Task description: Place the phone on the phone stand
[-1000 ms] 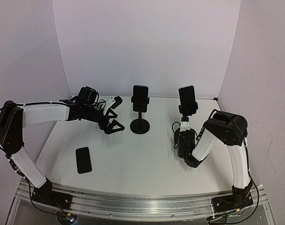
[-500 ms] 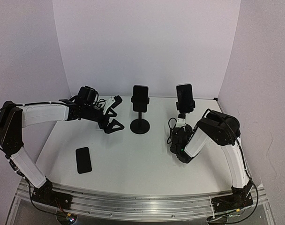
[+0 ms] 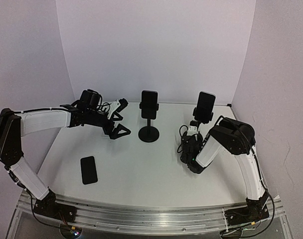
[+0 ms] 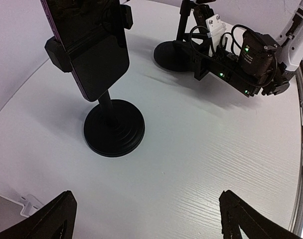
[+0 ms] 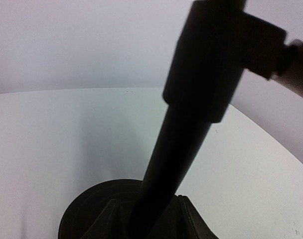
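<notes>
Top external: phone well apart from jaws

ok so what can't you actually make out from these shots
- right gripper: whether it grips the right stand is unclear. The right wrist view is close and blurred, and in the top view its own body hides the tips.
- phone on the right stand: cut off by the top edge in both wrist views.
- flat phone: top view only, too small to tell which face is up.
</notes>
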